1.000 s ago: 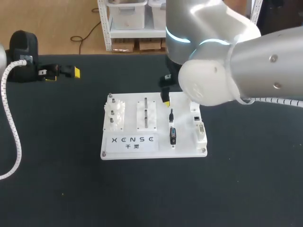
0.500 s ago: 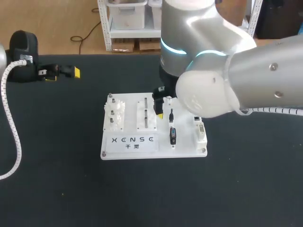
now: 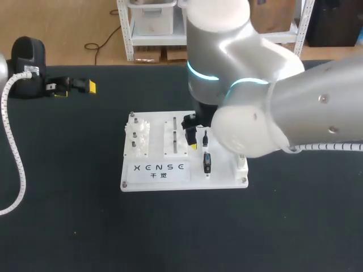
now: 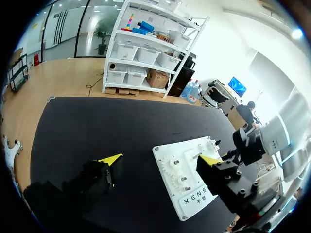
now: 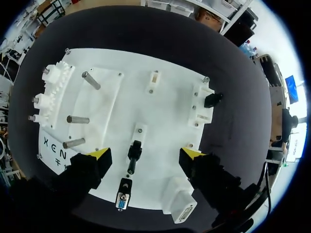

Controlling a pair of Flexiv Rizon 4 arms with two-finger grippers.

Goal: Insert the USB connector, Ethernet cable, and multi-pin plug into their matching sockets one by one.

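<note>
A white socket board (image 3: 130, 184) lies mid-table. In the right wrist view a small black connector (image 5: 133, 150) stands on the board (image 5: 116, 97), and a blue-faced multi-pin plug (image 5: 121, 200) lies just nearer the camera. My right gripper (image 5: 146, 154) hangs open above them, its yellow tips either side of the black connector and touching nothing. A white multi-pin socket block (image 5: 181, 206) and a black socket (image 5: 212, 99) sit on the board's edge. From the head view the right gripper (image 3: 195, 141) is over the connector (image 3: 205, 139). My left gripper (image 3: 74, 86) rests open at the far left.
A white gear block (image 3: 138, 136) and upright metal pegs (image 3: 174, 136) occupy the board's left half, close beside the right gripper. My bulky right arm hides the board's far right corner. A white coiled cable (image 3: 14, 164) runs down the table's left side.
My right arm has swung left and toward the front of the board, lowering its gripper from the board's back edge to the black connector. The left arm has stayed put.
</note>
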